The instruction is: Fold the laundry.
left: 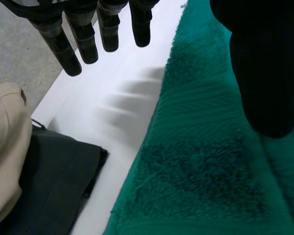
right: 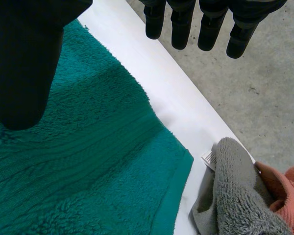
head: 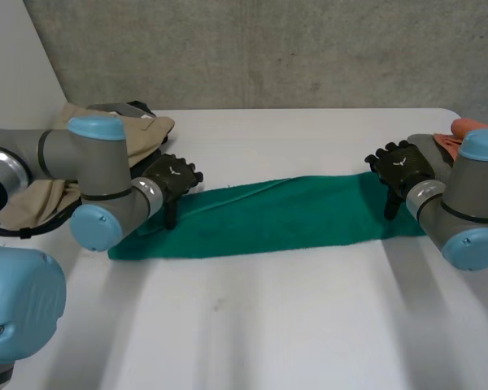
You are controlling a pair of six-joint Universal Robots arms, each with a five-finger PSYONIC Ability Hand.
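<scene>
A green towel (head: 268, 218) lies folded into a long band across the middle of the white table (head: 252, 325). My left hand (head: 172, 180) hovers over its left end, fingers (left: 81, 36) straight above the bare table beside the towel's far edge (left: 196, 161) and thumb (left: 267, 63) over the cloth, holding nothing. My right hand (head: 400, 166) hovers over the towel's right end. Its fingers (right: 206, 24) are straight past the far edge of the towel (right: 88, 161), its thumb (right: 24, 58) above the pile. Neither hand grips the cloth.
A heap of beige and dark garments (head: 81, 154) lies at the table's back left, close to the left hand; the dark piece (left: 54, 186) and beige cloth (left: 5, 147) sit beside the towel's end. A grey towel (right: 235, 196) and an orange cloth (head: 472, 128) lie at the right edge.
</scene>
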